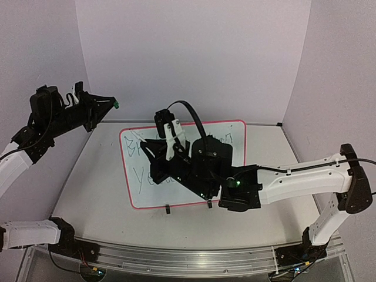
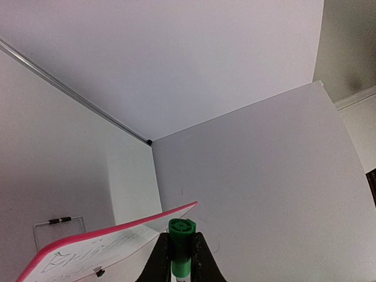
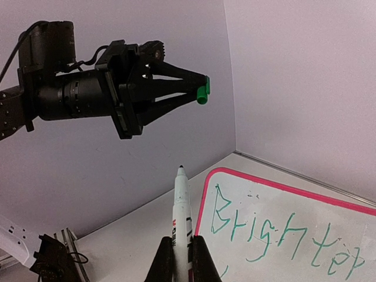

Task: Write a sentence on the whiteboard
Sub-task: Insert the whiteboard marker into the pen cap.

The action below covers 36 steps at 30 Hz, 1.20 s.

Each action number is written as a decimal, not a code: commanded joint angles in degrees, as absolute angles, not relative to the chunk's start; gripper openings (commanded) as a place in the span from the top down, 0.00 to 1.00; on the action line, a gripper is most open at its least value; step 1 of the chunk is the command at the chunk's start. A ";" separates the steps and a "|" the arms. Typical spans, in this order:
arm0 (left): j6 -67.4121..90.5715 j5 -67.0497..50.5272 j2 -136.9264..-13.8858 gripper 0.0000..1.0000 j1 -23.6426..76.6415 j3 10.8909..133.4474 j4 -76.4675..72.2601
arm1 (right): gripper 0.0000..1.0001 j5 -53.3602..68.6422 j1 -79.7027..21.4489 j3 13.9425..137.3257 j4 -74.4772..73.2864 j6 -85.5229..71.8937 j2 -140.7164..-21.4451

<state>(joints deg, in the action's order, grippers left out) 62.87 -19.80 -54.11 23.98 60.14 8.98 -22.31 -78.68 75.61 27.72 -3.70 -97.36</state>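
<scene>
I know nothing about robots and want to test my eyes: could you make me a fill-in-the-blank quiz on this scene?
The left gripper is shut on a small ____ cap.
The right gripper is shut on a white ____.
The sentence on the whiteboard begins with the letter ____.
Missing words: green; marker; B.

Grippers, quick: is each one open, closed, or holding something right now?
Left gripper: shut on the green marker cap.
Right gripper: shut on the white marker, tip up.
</scene>
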 commanded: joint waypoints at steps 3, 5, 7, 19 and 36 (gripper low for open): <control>63.56 -17.99 -55.81 1.00 29.78 58.84 3.16 | 1.00 -30.40 -79.11 79.93 27.25 -1.54 -99.63; 63.72 -17.54 -56.13 1.00 30.70 58.48 2.54 | 1.00 -32.31 -79.10 80.45 27.34 -1.26 -100.21; 63.95 -17.25 -56.42 1.00 31.22 57.98 2.09 | 1.00 -33.96 -79.10 80.86 27.50 -0.93 -100.93; 64.94 -17.44 -57.07 1.00 32.69 56.34 0.53 | 1.00 -36.25 -79.10 83.69 27.60 -0.53 -103.62; 66.14 -18.60 -57.53 1.00 33.79 55.76 0.26 | 1.00 -37.23 -79.11 85.39 27.66 2.48 -105.11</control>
<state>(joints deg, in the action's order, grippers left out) 65.55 -17.99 -57.54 33.43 55.71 2.73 -36.20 -79.05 83.18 26.91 1.77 -103.79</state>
